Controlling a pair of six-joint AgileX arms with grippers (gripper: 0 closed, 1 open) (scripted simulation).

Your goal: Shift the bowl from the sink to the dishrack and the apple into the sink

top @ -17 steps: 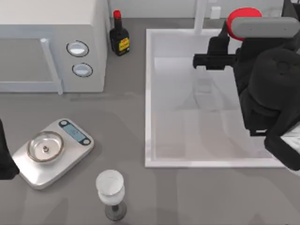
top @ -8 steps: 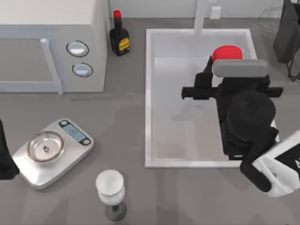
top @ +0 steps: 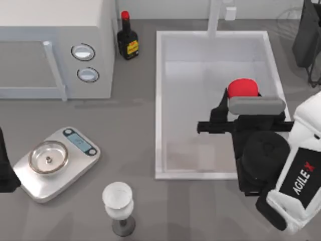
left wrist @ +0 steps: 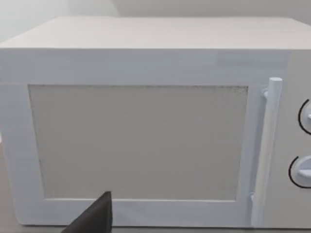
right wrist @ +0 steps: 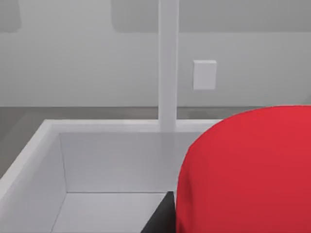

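The red apple hangs over the right half of the white sink, with my right gripper shut on it under the grey wrist block. In the right wrist view the apple looms close, above the sink's back wall and in front of the tap. The bowl is out of view. A dark dishrack stands at the back right corner. My left arm is parked at the table's left edge, facing the microwave.
A white microwave fills the back left, with a dark red-capped bottle beside it. A kitchen scale with a steel dish sits front left, and a white goblet stands near the front edge. The tap rises behind the sink.
My right arm has carried the apple from the sink's back right corner towards the front, to a spot over the sink's right half. The left arm has not moved.
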